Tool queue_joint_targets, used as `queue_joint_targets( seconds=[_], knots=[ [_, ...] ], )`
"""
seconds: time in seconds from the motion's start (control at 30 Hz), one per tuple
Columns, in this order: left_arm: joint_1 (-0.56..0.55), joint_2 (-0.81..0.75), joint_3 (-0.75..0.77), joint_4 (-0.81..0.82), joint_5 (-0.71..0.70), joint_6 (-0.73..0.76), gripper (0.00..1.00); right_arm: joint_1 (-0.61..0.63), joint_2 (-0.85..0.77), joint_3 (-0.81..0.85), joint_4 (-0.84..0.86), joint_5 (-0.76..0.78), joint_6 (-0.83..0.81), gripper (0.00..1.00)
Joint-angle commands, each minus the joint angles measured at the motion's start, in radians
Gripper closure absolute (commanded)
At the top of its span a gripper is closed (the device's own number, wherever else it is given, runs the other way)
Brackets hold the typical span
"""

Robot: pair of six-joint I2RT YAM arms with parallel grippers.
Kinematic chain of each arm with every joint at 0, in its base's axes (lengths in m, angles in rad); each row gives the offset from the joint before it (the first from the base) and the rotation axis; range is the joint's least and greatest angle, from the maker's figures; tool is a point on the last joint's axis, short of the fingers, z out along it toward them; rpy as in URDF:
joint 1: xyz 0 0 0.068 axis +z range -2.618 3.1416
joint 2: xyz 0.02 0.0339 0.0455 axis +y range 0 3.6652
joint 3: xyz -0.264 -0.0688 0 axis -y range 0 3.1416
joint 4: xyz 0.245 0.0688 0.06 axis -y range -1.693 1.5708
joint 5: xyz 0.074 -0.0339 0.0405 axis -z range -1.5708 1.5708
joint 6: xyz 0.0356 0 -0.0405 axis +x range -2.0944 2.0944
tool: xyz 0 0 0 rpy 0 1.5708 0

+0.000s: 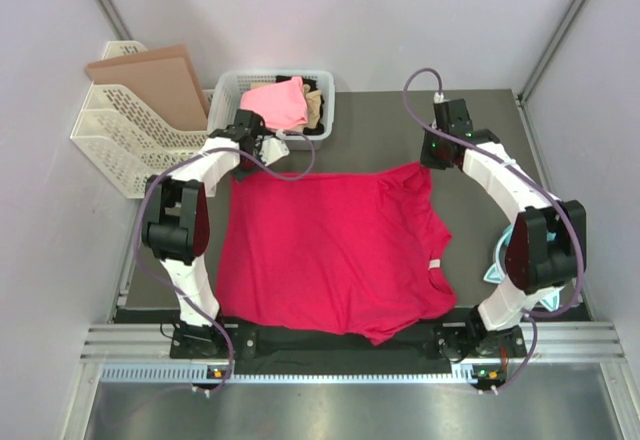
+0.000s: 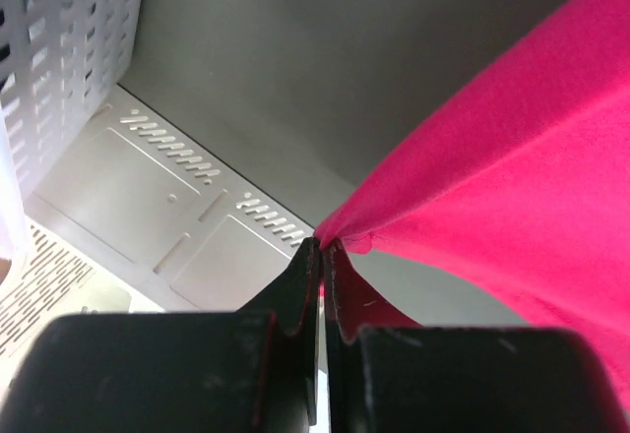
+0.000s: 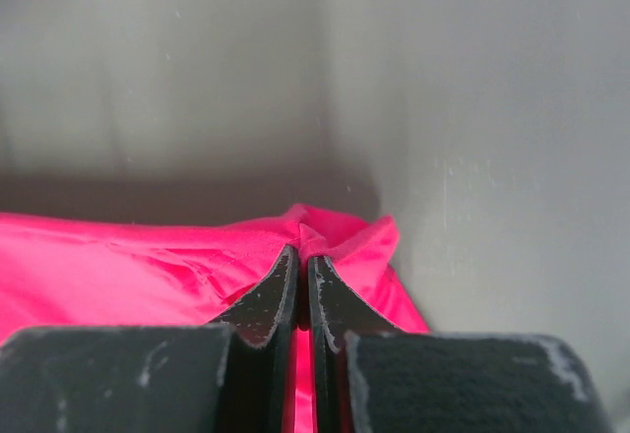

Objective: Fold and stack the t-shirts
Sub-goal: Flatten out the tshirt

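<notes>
we've got left gripper (image 2: 321, 246) clamped on crimson t-shirt (image 1: 330, 250) corner | right gripper (image 3: 302, 252) clamped on its other far corner

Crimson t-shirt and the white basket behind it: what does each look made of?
The crimson t-shirt looks like soft knit cloth, probably cotton jersey, with a matte finish: it lies in wrinkles and gathers to a point at the left pincer. The white basket is likely moulded plastic with a slight sheen: thin rigid walls pierced in a regular mesh.
</notes>
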Motion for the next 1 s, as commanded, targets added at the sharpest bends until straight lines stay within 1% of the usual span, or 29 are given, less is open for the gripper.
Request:
queue_joint_targets(
  seconds=[0.0,0.13,0.27,0.3,0.43,0.53,0.6,0.7,0.73,0.83,0.9,0.97],
  knots=[
    [0.007,0.006,0.055,0.068,-0.045,0.002,1.0,-0.015,0.024,0.111,0.047,-0.004,-0.027,1.0],
    [0.007,0.009,0.061,0.12,-0.062,0.005,1.0,-0.016,0.018,0.128,0.047,-0.002,-0.044,1.0],
    [0.007,0.006,0.063,0.078,-0.039,-0.027,1.0,-0.015,-0.005,0.11,0.034,-0.001,-0.044,1.0],
    [0.007,-0.009,0.048,0.079,-0.036,-0.027,1.0,-0.015,-0.007,0.099,0.037,-0.004,-0.044,1.0],
    [0.007,-0.061,-0.11,0.148,-0.035,-0.025,0.97,-0.013,0.027,0.049,0.035,-0.016,-0.021,1.0],
    [0.008,-0.077,-0.159,0.188,-0.045,-0.027,0.97,-0.013,0.052,0.021,0.082,-0.039,-0.008,1.0],
    [0.011,-0.074,-0.161,0.203,-0.051,-0.025,0.98,-0.013,0.066,0.029,0.101,-0.034,-0.007,1.0],
    [0.015,-0.037,-0.109,0.205,-0.067,-0.031,1.0,-0.016,0.122,0.133,0.071,-0.027,-0.033,1.0],
    [0.015,-0.025,-0.062,0.199,-0.071,-0.044,1.0,-0.016,0.138,0.192,0.052,-0.031,-0.038,1.0],
    [0.016,0.027,0.032,0.196,-0.096,-0.071,1.0,-0.016,0.19,0.297,0.02,-0.028,-0.053,1.0],
    [0.015,0.057,0.089,0.196,-0.11,-0.079,1.0,-0.016,0.217,0.338,0.008,-0.015,-0.064,1.0],
    [0.015,0.07,0.114,0.194,-0.117,-0.082,1.0,-0.015,0.237,0.389,-0.006,-0.002,-0.079,1.0]
  ],
)
